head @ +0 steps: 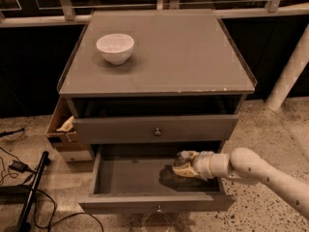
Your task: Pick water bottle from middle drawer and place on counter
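The middle drawer is pulled out, with its grey floor showing and a small knob on its front panel. My gripper reaches in from the right and sits low over the drawer's right half, casting a dark shadow on the floor. A small pale rounded bit shows at the gripper's tip. I cannot tell whether it is the water bottle's cap, and no clear bottle body shows. The counter is the flat grey cabinet top above, with small pale chips along its front edge.
A white round bowl stands on the counter's left rear part. The drawer above is slightly open. A brown cardboard box stands left of the cabinet. Black cables and a pole lie on the floor at left. A white post stands at right.
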